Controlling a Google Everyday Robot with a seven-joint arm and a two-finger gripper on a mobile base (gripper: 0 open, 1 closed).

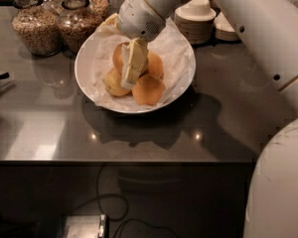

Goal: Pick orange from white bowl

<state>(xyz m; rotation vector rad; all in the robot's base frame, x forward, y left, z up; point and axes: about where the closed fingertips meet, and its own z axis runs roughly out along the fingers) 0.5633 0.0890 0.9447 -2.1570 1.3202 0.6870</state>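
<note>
Gripper [131, 77] low over the white bowl [80, 68], pointed down at the fruit pile, covering most of the orange [117, 58]; open. Orange at the back top of the pile, on crinkled paper [176, 48], paler yellowish fruit [113, 82] at lower left, smaller deep-orange fruit [149, 89] in front. Bowl on dark counter [49, 128], near two glass jars [37, 26].

Hand [131, 76] hangs over the white bowl [79, 78], upper centre of frame, on top of the fruit pile. It covers most of the orange [117, 58]; contact unclear. Paler fruit [113, 82] sits lower left of the hand and a deeper-orange fruit [148, 89] lower right. Grain jars [37, 29] are upper left on the grey surface [228, 128].
</note>
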